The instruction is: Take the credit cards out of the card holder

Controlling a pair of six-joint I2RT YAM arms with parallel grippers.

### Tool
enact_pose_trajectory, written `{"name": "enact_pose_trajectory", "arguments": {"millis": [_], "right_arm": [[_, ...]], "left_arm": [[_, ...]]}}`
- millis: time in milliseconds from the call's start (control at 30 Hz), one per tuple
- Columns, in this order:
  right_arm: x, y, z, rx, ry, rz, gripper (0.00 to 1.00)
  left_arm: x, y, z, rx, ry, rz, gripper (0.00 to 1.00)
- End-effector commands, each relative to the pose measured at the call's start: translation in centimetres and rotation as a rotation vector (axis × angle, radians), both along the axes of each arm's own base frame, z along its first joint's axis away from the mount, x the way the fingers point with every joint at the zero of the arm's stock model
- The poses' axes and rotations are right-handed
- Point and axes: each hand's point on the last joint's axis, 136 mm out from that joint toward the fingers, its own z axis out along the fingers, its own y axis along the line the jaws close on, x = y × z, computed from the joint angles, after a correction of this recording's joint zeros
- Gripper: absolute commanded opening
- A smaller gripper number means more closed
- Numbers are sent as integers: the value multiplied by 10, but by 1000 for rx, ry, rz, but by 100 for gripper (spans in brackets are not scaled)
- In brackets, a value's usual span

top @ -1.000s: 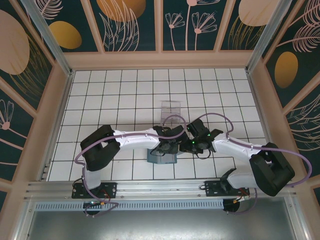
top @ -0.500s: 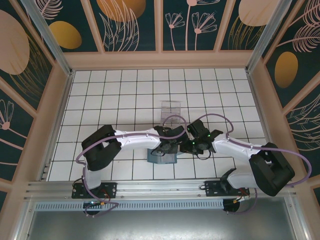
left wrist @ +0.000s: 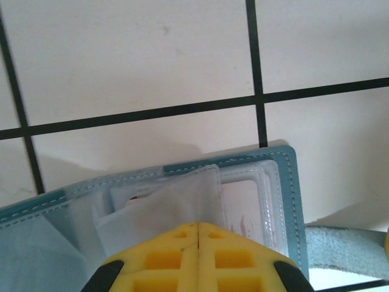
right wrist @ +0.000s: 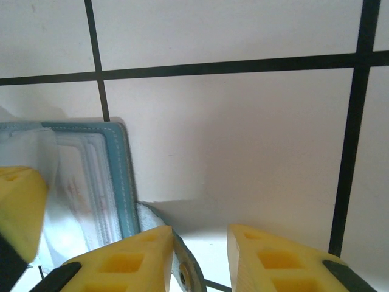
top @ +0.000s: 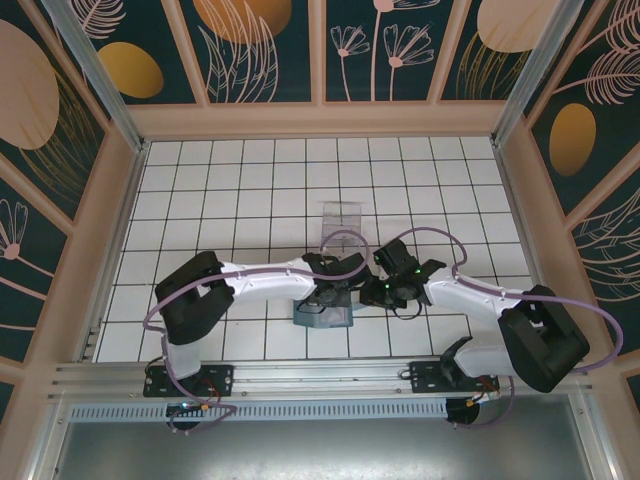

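Card holder open flat, long axis L-R.

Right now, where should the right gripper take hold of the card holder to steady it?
Probably the grey strap tab, approached low from the right arm's side. It is thin and sticks out past the teal edge of the card holder, beside the right gripper, whose jaws stand open.

Seen from above, my left arm covered most of the card holder, leaving only a teal strip. In the left wrist view my left gripper hid the holder's near middle, and I couldn't tell whether its closed tips pinched anything. Print behind the cloudy sleeves was blurred. The strap ran off the bottom edge beside my right gripper.
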Motion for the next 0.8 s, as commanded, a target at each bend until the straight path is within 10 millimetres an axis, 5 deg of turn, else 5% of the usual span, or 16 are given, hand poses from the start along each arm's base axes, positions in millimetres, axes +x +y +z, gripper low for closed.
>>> {"name": "enact_pose_trajectory", "arguments": {"millis": [0,400,633,767], "right_arm": [[3,-3,9,-7,-16,-13,32],[16,1,46,17,-78,-40,32],[19,14,61,62,-92,-23,31],[15,27,58,106,-64,1,26]], "left_arm": [[2,13,15,-14,-45,34,0],[-6,-23,48,-489,-74,-6,0],[-4,-16,58,-606,-90,10,0],[-5,-8,48,-628,-69,37,0]]}}
